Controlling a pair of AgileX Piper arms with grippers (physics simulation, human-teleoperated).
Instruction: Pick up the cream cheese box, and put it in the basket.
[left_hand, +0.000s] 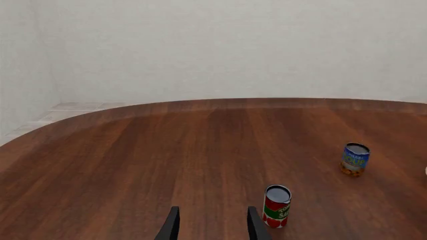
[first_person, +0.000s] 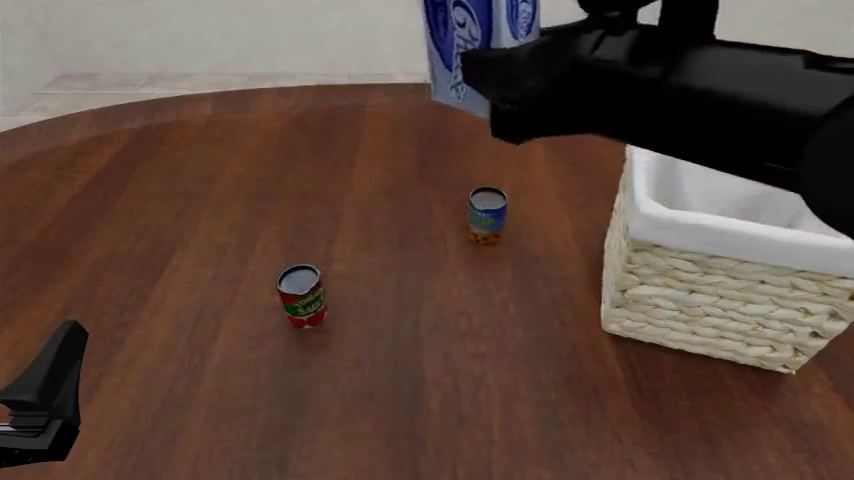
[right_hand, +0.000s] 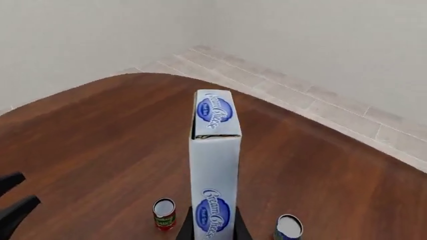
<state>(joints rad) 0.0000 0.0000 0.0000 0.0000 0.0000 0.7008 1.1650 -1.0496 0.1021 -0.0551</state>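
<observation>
The cream cheese box (right_hand: 215, 165), white with blue oval logos, is held up in the air, and my right gripper (right_hand: 212, 233) is shut on its near end. In the front view the box (first_person: 467, 45) hangs high above the far side of the table, left of the basket (first_person: 707, 300), with the right gripper (first_person: 497, 80) clamped on it. The woven basket with its white cloth lining stands at the right. My left gripper (left_hand: 213, 227) is open and holds nothing. It sits low at the near left corner (first_person: 47, 400), far from the box.
A red can (first_person: 302, 295) stands mid-table and a blue can (first_person: 487, 215) stands farther back, nearer the basket. The left wrist view shows both the red can (left_hand: 277, 206) and the blue can (left_hand: 355, 159). The right arm's black body reaches over the basket's far side.
</observation>
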